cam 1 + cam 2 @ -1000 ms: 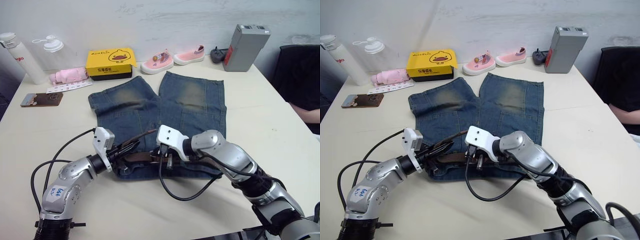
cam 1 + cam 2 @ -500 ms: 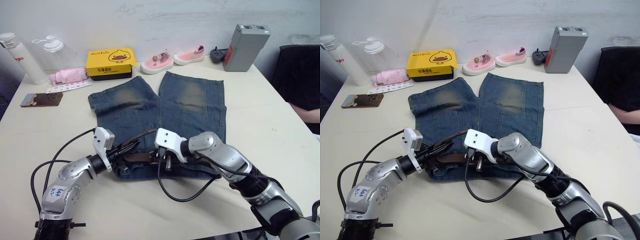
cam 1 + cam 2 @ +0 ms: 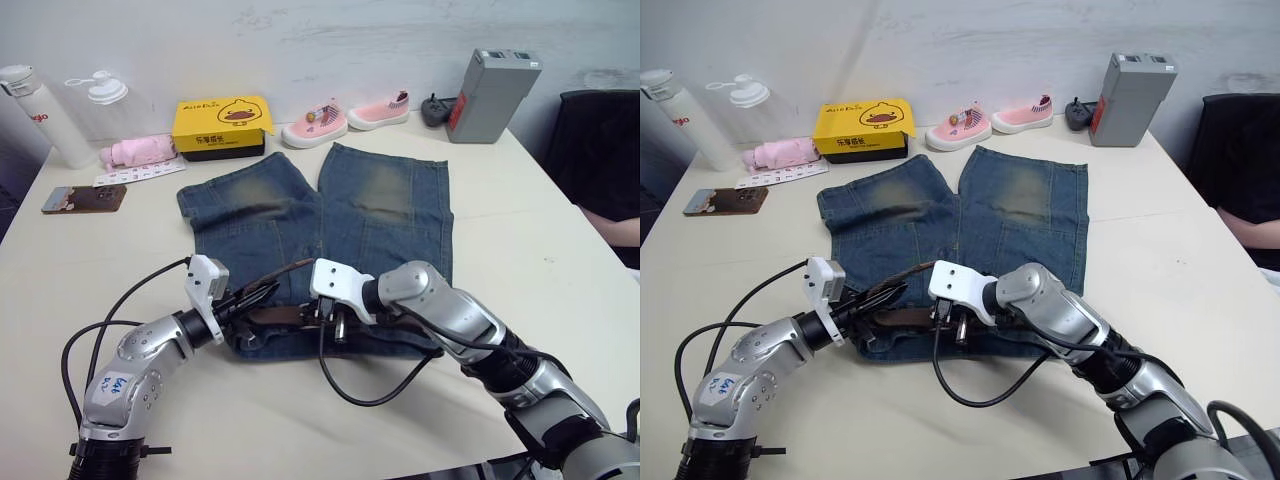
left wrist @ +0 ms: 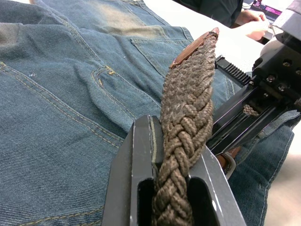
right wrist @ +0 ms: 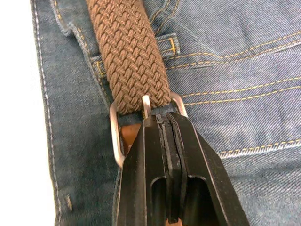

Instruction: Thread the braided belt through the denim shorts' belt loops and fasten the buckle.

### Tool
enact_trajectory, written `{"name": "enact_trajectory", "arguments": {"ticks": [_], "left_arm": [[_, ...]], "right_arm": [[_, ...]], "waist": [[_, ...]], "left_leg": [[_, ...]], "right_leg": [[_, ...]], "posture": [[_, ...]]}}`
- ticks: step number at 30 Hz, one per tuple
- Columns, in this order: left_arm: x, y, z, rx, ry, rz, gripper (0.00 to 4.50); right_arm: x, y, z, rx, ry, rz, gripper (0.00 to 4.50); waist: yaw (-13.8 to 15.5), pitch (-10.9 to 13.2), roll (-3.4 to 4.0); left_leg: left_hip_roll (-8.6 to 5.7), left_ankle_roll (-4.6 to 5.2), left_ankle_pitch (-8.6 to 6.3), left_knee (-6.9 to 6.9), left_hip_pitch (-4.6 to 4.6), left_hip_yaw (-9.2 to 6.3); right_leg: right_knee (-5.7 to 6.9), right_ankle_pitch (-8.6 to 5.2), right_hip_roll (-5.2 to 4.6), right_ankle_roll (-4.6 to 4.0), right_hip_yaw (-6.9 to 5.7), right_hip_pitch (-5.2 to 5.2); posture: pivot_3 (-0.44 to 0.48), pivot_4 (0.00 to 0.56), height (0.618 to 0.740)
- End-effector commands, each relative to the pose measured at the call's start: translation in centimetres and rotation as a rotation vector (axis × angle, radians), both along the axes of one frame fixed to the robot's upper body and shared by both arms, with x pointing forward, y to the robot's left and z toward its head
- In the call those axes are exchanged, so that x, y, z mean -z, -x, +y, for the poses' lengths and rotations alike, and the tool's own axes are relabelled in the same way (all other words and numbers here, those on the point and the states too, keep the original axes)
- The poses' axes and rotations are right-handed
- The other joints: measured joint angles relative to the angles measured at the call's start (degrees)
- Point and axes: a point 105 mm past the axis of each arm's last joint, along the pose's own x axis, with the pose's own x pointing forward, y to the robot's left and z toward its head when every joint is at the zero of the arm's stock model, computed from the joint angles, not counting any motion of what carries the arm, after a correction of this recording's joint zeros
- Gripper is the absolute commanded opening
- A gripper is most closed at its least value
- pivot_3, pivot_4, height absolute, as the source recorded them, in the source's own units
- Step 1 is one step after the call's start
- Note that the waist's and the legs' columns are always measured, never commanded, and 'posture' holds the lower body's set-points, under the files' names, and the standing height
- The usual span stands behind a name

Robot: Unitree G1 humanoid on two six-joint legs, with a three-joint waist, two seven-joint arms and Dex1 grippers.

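Near the bench's (image 3: 560, 230) front edge: left gripper (image 4: 169, 155), two black fingers clamped on the dark brown braided belt (image 4: 186, 122), tan leather tip (image 4: 193, 43) raised free over the blue denim shorts (image 3: 385, 215)

Right gripper (image 5: 165, 141) just beside, black fingers pressed together at the small silver rectangular buckle (image 5: 117, 136), prong across the weave; whether anything is pinched between them, cannot tell

Belt lying along the waistband at the shorts' near edge, passing over at least one short blue denim belt loop (image 5: 167, 44)

Judged well along: tip and buckle brought close; left to do, feeding the tip through the frame and seating the prong

Open bench either side of the shorts and toward the front edge; black cables (image 3: 365, 385) looping close under the right arm, a likely snag

Along the far edge, well apart: yellow cardboard box (image 3: 222, 124), pair of pink shoes (image 3: 345, 118), grey upright case (image 3: 490, 92), white bottles (image 3: 40, 115)
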Motion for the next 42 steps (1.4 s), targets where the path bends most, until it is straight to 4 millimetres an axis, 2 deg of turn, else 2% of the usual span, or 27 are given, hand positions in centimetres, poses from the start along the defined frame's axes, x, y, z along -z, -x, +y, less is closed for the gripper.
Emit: {"name": "enact_trajectory", "arguments": {"ticks": [1, 11, 25, 30, 35, 42], "left_arm": [[-1.2, 0.2, 0.0, -0.003, -0.004, -0.06, 0.0], [-1.2, 0.3, 0.1, -0.014, -0.004, -0.059, 0.0], [-1.4, -0.1, -0.1, -0.002, -0.001, -0.072, 0.0], [-1.9, -0.5, -0.4, 0.01, 0.0, -0.091, 0.0], [-2.9, -0.7, -1.1, 0.049, 0.0, -0.122, 0.0], [-4.4, -1.0, -2.2, 0.115, 0.018, -0.156, 0.0]], "right_arm": [[-0.8, 0.2, 0.3, -0.037, -0.008, -0.016, 0.05], [0.2, 0.1, 0.7, -0.04, 0.021, 0.002, 0.05], [4.9, 2.4, 1.0, -0.186, 0.251, 0.076, 0.05], [6.3, 2.9, 1.7, -0.204, 0.281, 0.102, 0.05], [7.5, 2.1, 1.9, -0.165, 0.299, 0.13, 0.05], [8.7, 2.9, 1.7, -0.218, 0.369, 0.263, 0.05]], "waist": [[-0.04, 0.0, 0.0], [-0.11, 0.0, 0.0], [-0.18, -0.34, 0.05], [-0.83, -0.61, 0.04], [-1.93, -0.77, 0.08], [-2.78, -0.95, 0.26]], "left_leg": [[0.0, 0.0, 0.0, 0.0, 0.0, 0.0], [0.01, 0.0, 0.0, 0.0, 0.01, 0.0], [0.03, -0.01, 0.0, -0.02, 0.16, -0.01], [0.07, -0.06, -0.03, -0.04, 0.23, -0.02], [0.18, -0.06, -0.04, -0.12, 0.36, 0.05], [0.55, -0.24, -0.14, -0.11, 0.53, 0.06]], "right_leg": [[0.0, 0.0, 0.0, 0.0, 0.0, 0.0], [0.01, 0.0, 0.01, 0.0, 0.01, 0.0], [0.04, -0.01, 0.02, -0.01, 0.05, 0.07], [0.08, -0.02, 0.05, -0.04, 0.06, 0.09], [0.16, -0.11, 0.08, -0.16, 0.06, 0.25], [0.28, -0.29, 0.27, -0.4, 0.01, 0.38]], "posture": [[0.0, 0.15, 0.706], [0.0, 0.15, 0.706], [0.0, 0.15, 0.706], [0.0, 0.15, 0.706], [0.0, 0.15, 0.706], [0.0, 0.15, 0.706]]}}
